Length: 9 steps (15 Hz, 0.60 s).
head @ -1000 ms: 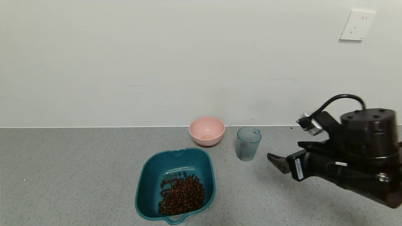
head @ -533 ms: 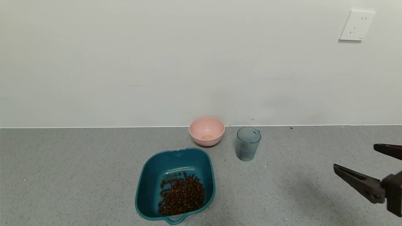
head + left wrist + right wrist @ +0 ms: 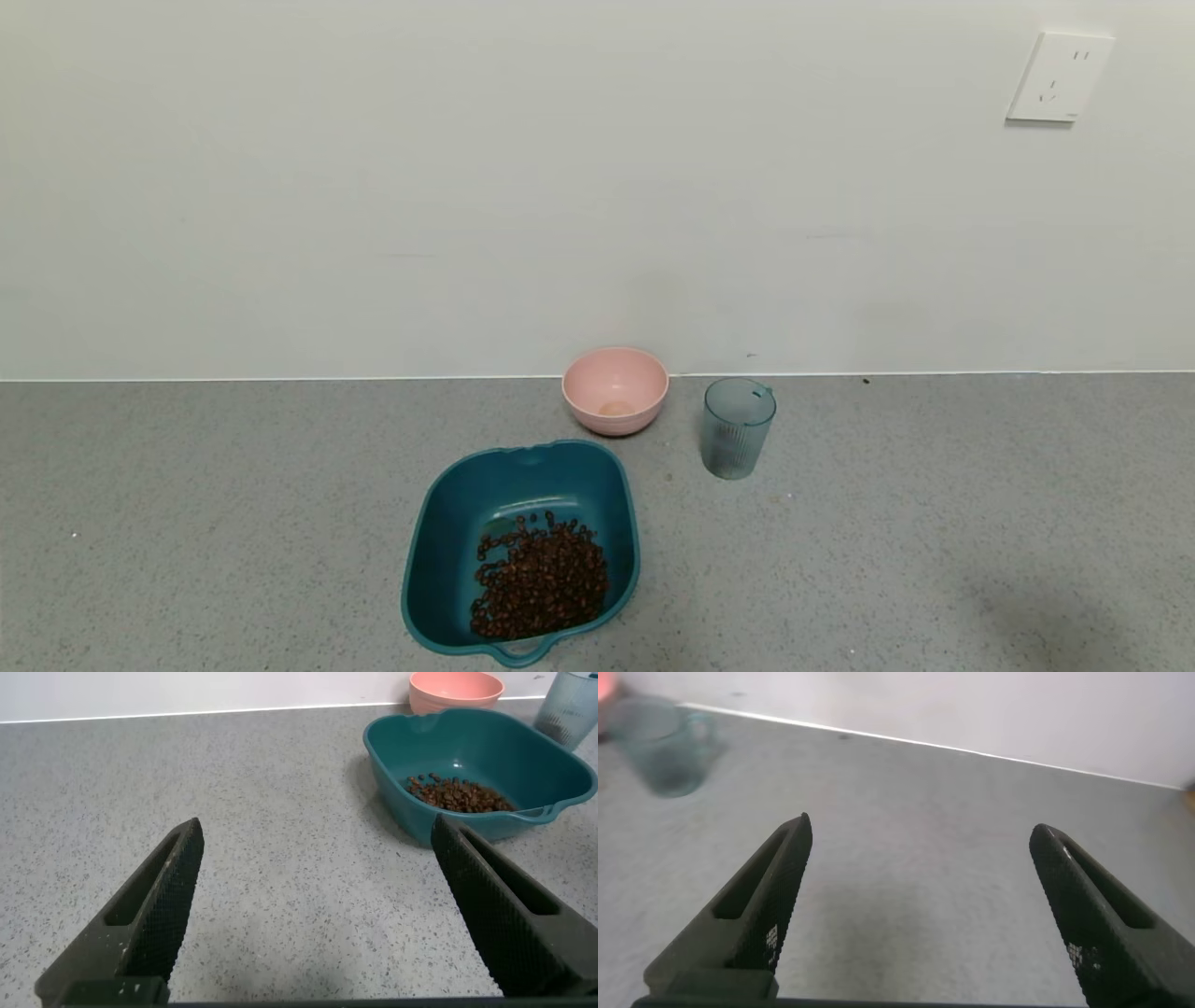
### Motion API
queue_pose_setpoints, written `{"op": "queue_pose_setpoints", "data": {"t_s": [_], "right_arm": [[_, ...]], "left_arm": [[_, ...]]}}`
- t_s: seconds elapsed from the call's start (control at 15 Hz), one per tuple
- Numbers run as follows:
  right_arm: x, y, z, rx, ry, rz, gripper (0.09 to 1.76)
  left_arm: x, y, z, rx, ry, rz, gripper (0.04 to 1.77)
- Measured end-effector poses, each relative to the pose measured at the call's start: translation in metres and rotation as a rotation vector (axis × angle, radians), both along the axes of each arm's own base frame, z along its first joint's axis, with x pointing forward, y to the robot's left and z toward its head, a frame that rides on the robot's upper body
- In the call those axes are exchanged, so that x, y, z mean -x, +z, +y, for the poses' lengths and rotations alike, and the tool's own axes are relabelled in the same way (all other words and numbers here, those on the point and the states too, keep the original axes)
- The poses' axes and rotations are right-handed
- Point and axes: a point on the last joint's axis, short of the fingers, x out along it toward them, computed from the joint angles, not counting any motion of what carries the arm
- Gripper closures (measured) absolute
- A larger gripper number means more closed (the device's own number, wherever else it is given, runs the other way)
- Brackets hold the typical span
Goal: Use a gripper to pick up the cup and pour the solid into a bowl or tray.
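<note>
Right gripper (image 3: 920, 905) withdrawn, fingers (image 3: 766, 896) apart.

You have a pink bowl (image 3: 615, 389) upright on the grey speckled surface (image 3: 187, 523) close to the wall (image 3: 467, 187), something small and pale lying in its bottom, a white socket (image 3: 1061, 76) high on the wall at far right.
</note>
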Motion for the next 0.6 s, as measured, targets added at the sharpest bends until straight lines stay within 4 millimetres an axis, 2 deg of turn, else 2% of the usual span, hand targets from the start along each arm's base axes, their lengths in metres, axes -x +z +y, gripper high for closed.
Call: {"op": "queue_pose_setpoints", "data": {"t_s": [0.33, 0.4, 0.6], "right_arm": [[0.027, -0.012, -0.020, 0.017, -0.221, -0.061, 0.15], [0.034, -0.016, -0.022, 0.032, -0.211, -0.072, 0.15], [0.053, -0.029, -0.023, 0.041, -0.030, -0.116, 0.15]], "left_arm": [[0.000, 0.000, 0.000, 0.000, 0.000, 0.000, 0.06], [0.000, 0.000, 0.000, 0.000, 0.000, 0.000, 0.06], [0.000, 0.000, 0.000, 0.000, 0.000, 0.000, 0.06]]}}
